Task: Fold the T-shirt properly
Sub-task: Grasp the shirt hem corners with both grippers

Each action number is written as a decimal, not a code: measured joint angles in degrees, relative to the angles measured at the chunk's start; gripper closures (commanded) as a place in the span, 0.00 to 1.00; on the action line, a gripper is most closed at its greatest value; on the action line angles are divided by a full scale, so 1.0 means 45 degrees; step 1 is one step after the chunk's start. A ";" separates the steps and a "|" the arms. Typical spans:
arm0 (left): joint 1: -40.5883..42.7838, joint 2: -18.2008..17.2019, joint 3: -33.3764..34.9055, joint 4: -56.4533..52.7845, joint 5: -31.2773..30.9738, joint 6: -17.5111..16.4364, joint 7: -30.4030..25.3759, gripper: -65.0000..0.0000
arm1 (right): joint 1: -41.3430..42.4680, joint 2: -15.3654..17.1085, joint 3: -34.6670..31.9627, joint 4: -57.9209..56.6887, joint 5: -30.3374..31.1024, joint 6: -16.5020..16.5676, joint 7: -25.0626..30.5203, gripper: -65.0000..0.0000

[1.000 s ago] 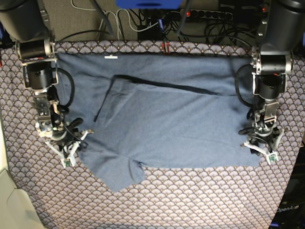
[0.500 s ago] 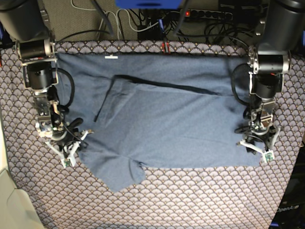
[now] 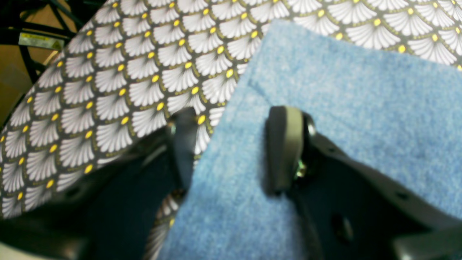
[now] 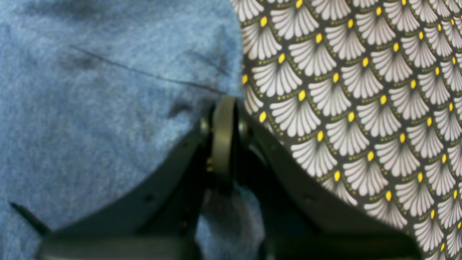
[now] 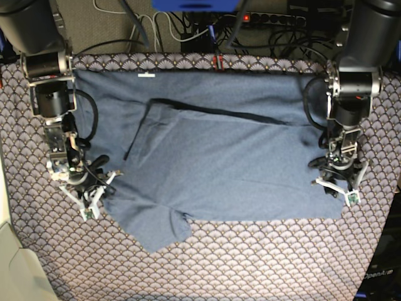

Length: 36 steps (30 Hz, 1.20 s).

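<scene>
Blue T-shirt [image 5: 213, 157] x1 on tablecloth [image 5: 250, 263], 2 end effectors: left [image 3: 231, 148] spread astride shirt edge, right [image 4: 223, 141] pinching shirt edge

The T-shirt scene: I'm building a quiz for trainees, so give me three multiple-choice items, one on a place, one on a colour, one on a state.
1. Where is the white neck label in the base view?
A. far edge of the T-shirt
B. near edge
C. centre

2. What colour are the dots on the tablecloth?
A. red
B. yellow
C. green

3. How do the grippers stand?
A. both open
B. both shut
C. left gripper open, right gripper shut

Answers: 1 A, it lies by the far hem; 2 B, each scallop carries a yellow dot; 3 C, left jaws straddle the shirt's edge, right jaws meet.
</scene>
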 measured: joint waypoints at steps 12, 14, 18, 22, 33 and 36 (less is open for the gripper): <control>0.0427 0.0029 -0.0029 0.0136 0.0053 -0.0112 -0.0437 0.99 | 0.0000 0.0034 -0.0019 0.0000 0.0000 0.0000 0.0005 1.00; 0.0471 0.0024 -0.0029 0.0194 0.0049 -0.0112 -0.0452 0.99 | 0.0000 0.0034 -0.0019 0.0000 0.0000 0.0000 0.0005 1.00; 0.0607 0.0024 -0.0058 0.0845 0.0039 -0.0029 0.0185 0.99 | 0.0005 0.0034 -0.0019 0.0000 0.0000 0.0000 -0.0034 1.00; 0.0690 0.0029 -0.0063 0.1093 0.0039 0.0015 0.0277 0.99 | -0.0141 0.0092 0.0005 0.0894 -0.0058 0.0034 -0.0442 1.00; 0.0690 0.0000 -0.0063 0.1103 0.0039 0.0010 0.0296 0.99 | -0.0665 0.0277 0.0034 0.2633 -0.0010 0.0087 -0.1477 1.00; 0.0690 0.0000 -0.0063 0.1103 0.0039 0.0019 0.0296 0.97 | -0.0665 0.0282 0.0034 0.2633 -0.0005 0.0083 -0.1472 1.00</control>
